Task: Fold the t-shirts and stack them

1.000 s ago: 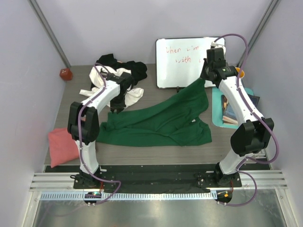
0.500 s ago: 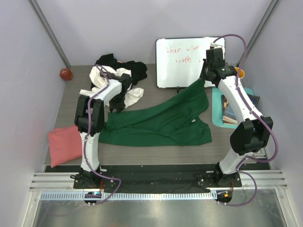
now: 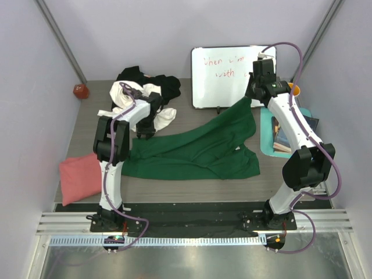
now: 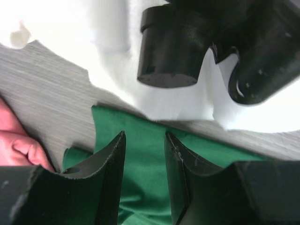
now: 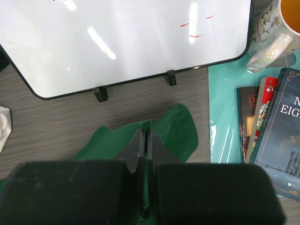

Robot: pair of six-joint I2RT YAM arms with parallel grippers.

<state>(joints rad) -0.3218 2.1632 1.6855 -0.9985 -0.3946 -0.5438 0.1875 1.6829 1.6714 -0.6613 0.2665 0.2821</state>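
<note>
The dark green t-shirt (image 3: pixel 197 151) lies spread across the middle of the table. My right gripper (image 3: pixel 251 97) is shut on its far right corner and holds it raised; in the right wrist view the gripper (image 5: pixel 144 133) pinches a fold of the green cloth (image 5: pixel 176 129). My left gripper (image 3: pixel 144 131) hovers over the shirt's far left corner. Its jaws (image 4: pixel 144 136) are open, with green cloth (image 4: pixel 145 164) showing below the gap. A white t-shirt (image 3: pixel 163 116) and a black t-shirt (image 3: pixel 168 86) lie heaped behind it. The salmon pink t-shirt (image 3: pixel 78 177) sits at the near left.
A whiteboard (image 3: pixel 232 75) stands at the back. On the right, a teal mat (image 5: pixel 225 117) carries books (image 5: pixel 276 122) and a mug (image 5: pixel 276 28). A small red box (image 3: pixel 80 90) rests in the far left corner. Walls close in on both sides.
The left jaws have spread apart over the green shirt's corner, and the left arm's elbow has swung to the right. The right arm and its hold have not moved.
</note>
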